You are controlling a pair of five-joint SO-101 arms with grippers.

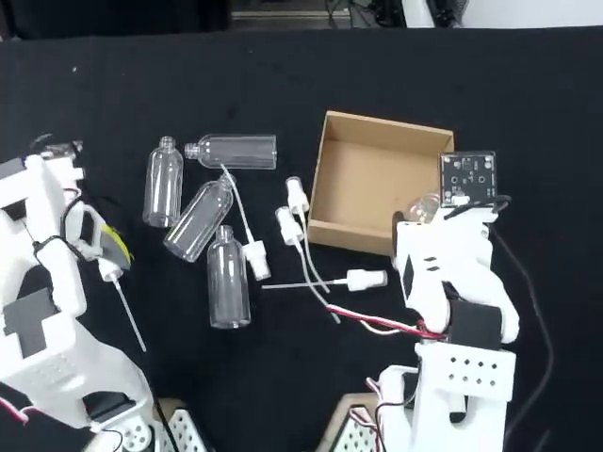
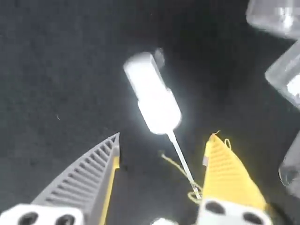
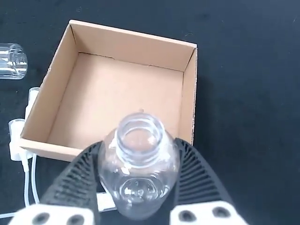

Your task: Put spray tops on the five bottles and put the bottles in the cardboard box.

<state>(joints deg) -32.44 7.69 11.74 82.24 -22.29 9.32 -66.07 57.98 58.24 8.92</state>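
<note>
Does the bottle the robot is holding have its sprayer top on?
No, it's off. The bottle in the right gripper shows a bare, open neck you can see straight into.

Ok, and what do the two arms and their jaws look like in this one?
Both arms are white plastic with black motor blocks. The left arm has one grey and one yellow ribbed, pointed jaw. The right arm has two black ribbed jaws, a square black camera board at the wrist, and red and white wires beside it.
</note>
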